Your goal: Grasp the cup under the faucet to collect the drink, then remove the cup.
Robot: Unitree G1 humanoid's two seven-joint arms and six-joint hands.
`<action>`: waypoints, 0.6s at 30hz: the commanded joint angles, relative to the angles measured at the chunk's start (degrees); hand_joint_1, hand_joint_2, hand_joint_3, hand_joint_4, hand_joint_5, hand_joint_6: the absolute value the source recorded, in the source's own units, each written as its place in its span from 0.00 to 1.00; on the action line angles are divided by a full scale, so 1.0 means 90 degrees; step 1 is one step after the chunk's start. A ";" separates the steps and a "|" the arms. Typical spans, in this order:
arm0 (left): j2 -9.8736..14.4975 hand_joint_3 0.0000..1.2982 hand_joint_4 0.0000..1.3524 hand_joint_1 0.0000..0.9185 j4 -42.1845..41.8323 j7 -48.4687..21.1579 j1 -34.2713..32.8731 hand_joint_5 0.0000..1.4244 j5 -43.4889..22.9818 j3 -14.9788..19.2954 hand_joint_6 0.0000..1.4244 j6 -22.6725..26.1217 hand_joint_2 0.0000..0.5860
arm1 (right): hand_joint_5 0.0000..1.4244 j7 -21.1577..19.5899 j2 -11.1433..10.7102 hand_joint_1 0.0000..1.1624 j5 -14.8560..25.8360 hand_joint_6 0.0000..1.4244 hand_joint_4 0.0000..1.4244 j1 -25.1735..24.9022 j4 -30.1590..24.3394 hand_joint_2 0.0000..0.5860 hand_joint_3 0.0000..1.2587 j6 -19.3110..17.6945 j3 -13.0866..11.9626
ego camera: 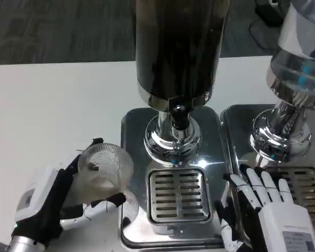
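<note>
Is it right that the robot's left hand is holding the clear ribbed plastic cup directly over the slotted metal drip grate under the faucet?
Not quite. In the head view the left hand does hold the clear ribbed plastic cup, but over the white table, left of the slotted metal drip grate, not under the faucet.

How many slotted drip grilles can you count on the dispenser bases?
2: one drip grille lies below the dark dispenser's faucet; a second drip grille shows at the right edge, partly hidden by the right robot hand.
</note>
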 commanded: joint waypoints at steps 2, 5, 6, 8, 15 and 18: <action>0.0033 0.18 0.19 0.52 -0.0173 0.0744 0.0089 0.32 0.0325 -0.0024 0.22 -0.0071 0.23 | 0.05 0.0034 -0.0060 0.34 0.0055 0.02 0.06 -0.0030 -0.0063 0.97 0.18 -0.0009 -0.0025; 0.0027 0.20 0.21 0.53 -0.0194 0.1049 0.0100 0.34 0.0464 -0.0049 0.24 -0.0046 0.24 | 0.05 0.0044 -0.0084 0.33 0.0081 0.03 0.06 -0.0042 -0.0061 0.96 0.18 -0.0031 -0.0039; 0.0026 0.20 0.22 0.53 -0.0191 0.1149 0.0104 0.35 0.0497 -0.0058 0.24 -0.0045 0.26 | 0.05 0.0053 -0.0088 0.33 0.0092 0.03 0.06 -0.0047 -0.0060 0.95 0.18 -0.0036 -0.0038; 0.0012 0.21 0.23 0.54 -0.0181 0.1291 0.0105 0.36 0.0537 -0.0076 0.27 -0.0034 0.27 | 0.05 0.0055 -0.0108 0.33 0.0090 0.03 0.06 -0.0059 -0.0065 0.95 0.18 -0.0040 -0.0042; -0.0011 0.23 0.25 0.55 -0.0103 0.1452 0.0044 0.39 0.0620 -0.0196 0.29 0.0026 0.31 | 0.05 0.0029 -0.0134 0.32 0.0159 0.03 0.06 -0.0076 -0.0046 0.95 0.18 -0.0056 -0.0070; -0.0010 0.23 0.25 0.55 -0.0080 0.1444 0.0032 0.39 0.0597 -0.0219 0.29 0.0043 0.31 | 0.05 0.0027 -0.0131 0.32 0.0187 0.03 0.06 -0.0065 -0.0052 0.95 0.18 -0.0040 -0.0063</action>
